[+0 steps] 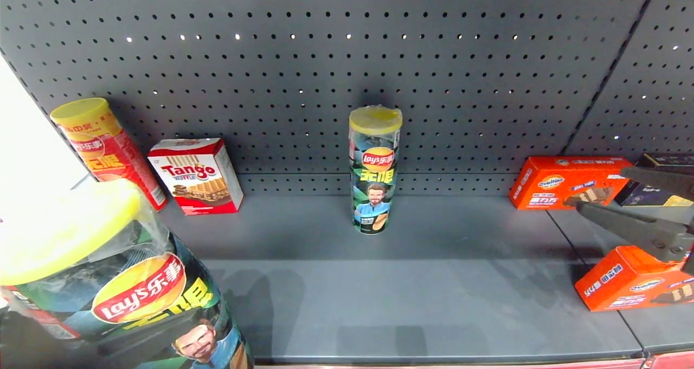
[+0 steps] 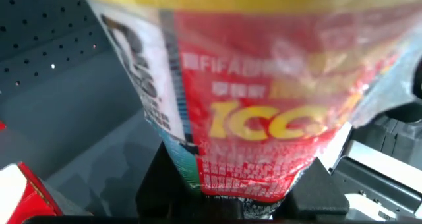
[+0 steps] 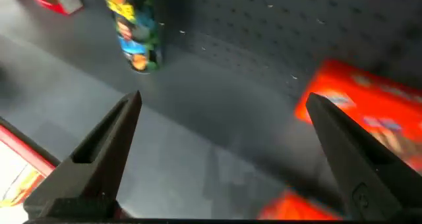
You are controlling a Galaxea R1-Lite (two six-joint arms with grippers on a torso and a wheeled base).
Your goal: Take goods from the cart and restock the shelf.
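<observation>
Low on the robot's left, in front of the shelf [image 1: 434, 282], the chip canister [image 1: 108, 282] is held roughly upright with its yellow lid on top, in the grasp of the left gripper [image 2: 241, 201]. It is probably light and fairly stiff, a thin-walled tube that would dent under a hard squeeze. The glossy film wrap looks slippery, and the tall, narrow shape would topple easily if set down off level. The round body is the place to grip it, low or at mid-height, never by the lid. The left jaws are closed onto the lower body from both sides. The wrist view is blurred, so the exact contact is hard to judge, but the hold appears firm. The right gripper [image 3: 221, 145] hangs spread wide with nothing in it, over the right end of the shelf near two orange boxes [image 1: 566, 182]. A matching canister [image 1: 375, 168] stands upright mid-shelf against the pegboard [image 1: 325, 60]. A red canister [image 1: 103, 147] and a wafer box [image 1: 198, 176] stand at the back left.
</observation>
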